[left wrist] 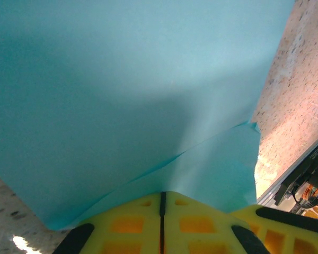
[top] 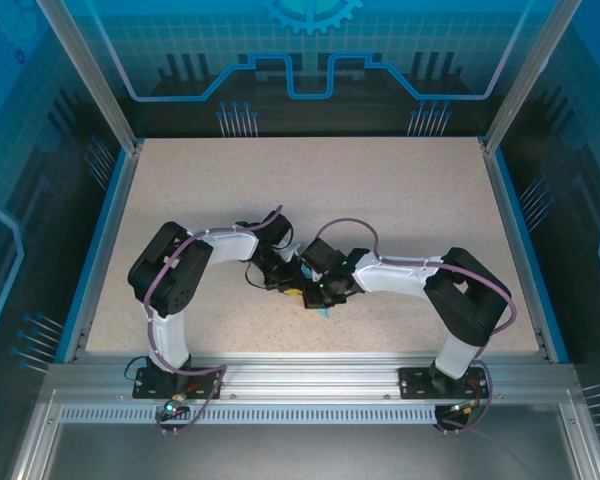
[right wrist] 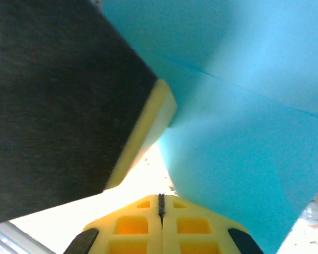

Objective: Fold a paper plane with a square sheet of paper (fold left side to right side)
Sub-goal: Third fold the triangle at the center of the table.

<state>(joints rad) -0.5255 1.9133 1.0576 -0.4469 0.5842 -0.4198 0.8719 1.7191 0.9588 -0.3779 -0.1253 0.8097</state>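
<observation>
Two arms of mine met over the middle of the speckled table (top: 380, 190), and I tell them from left to right. My left arm (top: 170, 275) bent in from its side, and my left gripper (left wrist: 162, 194) had its yellow fingers pressed together, with only a thin dark line between them. It pinched the cyan sheet of paper (left wrist: 122, 95) at a place where a crease ran down to the tips. In the left wrist view the sheet stood raised close before the camera, with the table beside it. From above, a small cyan corner was visible just under the two wrists, near the front edge. My right gripper (right wrist: 160, 197) was also clenched. The paper passed just beside its tips, but I could not tell if it was caught there. A dark body with a yellow pad (right wrist: 58, 106) stood to the left of it. My right arm (top: 460, 290) reached in from the right.
</observation>
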